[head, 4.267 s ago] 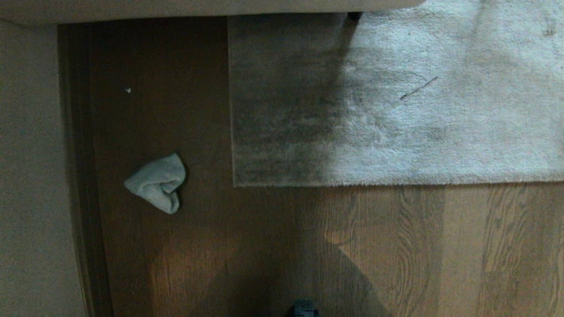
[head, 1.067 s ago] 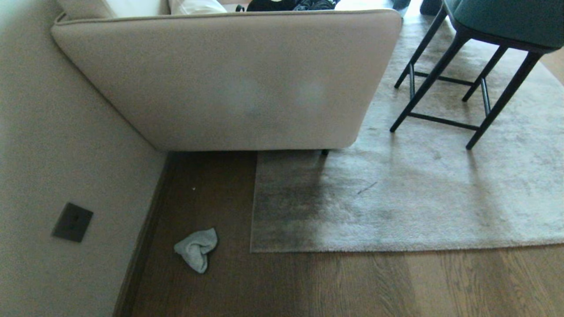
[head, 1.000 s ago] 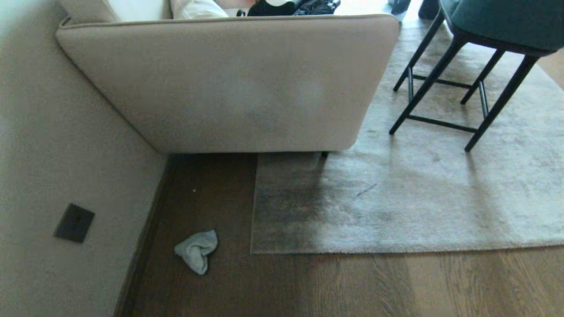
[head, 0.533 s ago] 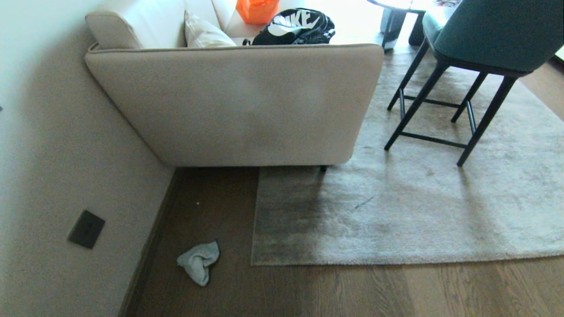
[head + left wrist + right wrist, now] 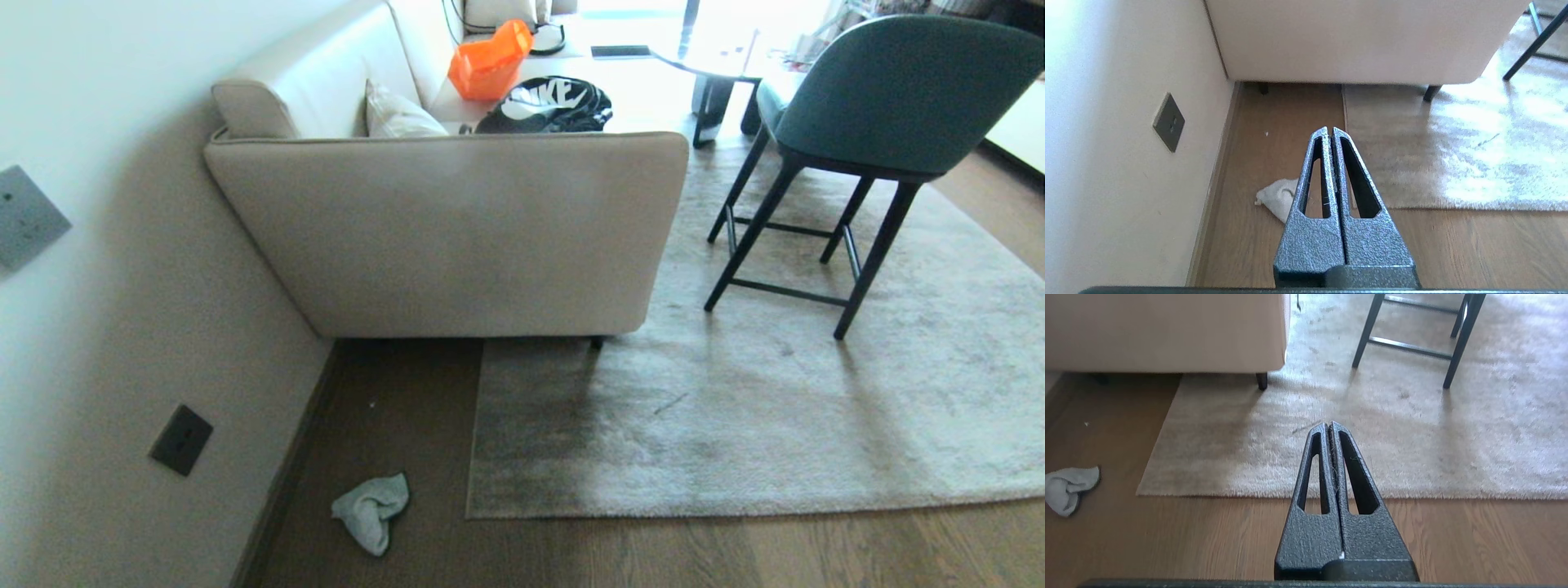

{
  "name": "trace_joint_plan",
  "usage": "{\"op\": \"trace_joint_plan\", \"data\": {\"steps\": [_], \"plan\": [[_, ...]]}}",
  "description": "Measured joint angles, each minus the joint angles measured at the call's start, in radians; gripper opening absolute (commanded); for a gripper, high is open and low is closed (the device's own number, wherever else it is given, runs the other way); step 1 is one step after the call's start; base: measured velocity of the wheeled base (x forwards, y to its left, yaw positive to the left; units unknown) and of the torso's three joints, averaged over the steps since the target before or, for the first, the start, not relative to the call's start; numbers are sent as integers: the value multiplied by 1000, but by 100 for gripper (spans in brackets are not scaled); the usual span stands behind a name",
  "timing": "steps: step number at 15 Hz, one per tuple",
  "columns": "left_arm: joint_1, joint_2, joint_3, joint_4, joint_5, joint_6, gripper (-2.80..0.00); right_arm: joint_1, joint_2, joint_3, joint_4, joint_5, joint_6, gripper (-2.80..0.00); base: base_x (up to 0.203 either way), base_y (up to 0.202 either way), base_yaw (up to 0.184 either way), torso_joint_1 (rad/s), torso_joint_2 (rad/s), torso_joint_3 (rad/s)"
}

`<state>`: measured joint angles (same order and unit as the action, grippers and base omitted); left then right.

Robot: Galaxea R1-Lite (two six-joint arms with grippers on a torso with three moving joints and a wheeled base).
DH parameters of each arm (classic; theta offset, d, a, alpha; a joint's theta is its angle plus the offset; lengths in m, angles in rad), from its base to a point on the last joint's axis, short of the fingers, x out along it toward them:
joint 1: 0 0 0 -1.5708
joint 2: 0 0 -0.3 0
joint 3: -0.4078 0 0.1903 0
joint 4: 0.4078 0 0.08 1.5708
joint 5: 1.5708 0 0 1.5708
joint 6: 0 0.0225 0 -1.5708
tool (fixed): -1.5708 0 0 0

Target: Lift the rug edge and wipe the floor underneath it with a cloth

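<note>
While both arms sit parked below my head camera's sight, I read each tool from its own wrist camera: the left gripper (image 5: 1329,130) has its fingers pressed together on nothing, raised over the floor (image 5: 735,555), and the right gripper (image 5: 1329,424) is clenched the same way, empty, out over the near hem of the rug.

I take the sofa (image 5: 457,237) as my landmark. It stands against the wall (image 5: 98,327), and the rug edge (image 5: 478,506) lies flat on the planks just in front of the sofa's side panel, its square corner nearest me. A sofa leg stands on the rug, under the panel's right end.

The cloth (image 5: 371,511) lies crumpled on bare floor in front of the sofa, between the rug's corner and the skirting, apart from both.

Beside the sofa, on the rug, stands a green chair (image 5: 865,122) on black legs. On the sofa seat rest an orange bag (image 5: 488,69) and a black bag (image 5: 545,104).
</note>
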<state>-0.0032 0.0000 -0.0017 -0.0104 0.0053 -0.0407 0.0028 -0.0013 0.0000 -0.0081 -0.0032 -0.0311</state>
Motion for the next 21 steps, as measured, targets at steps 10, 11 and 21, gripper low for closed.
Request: {"op": "trace_joint_plan", "data": {"steps": [10,11,21], "plan": [[0,0,0,0,0,0,-280,0,0,0,0,0,1,-280,0,0,0,1,1,122],[0,0,0,0,0,0,-280,0,0,0,0,0,1,-280,0,0,0,0,0,0],[0,0,0,0,2,0,-280,0,0,0,0,0,0,-280,0,0,0,0,1,25]]}}
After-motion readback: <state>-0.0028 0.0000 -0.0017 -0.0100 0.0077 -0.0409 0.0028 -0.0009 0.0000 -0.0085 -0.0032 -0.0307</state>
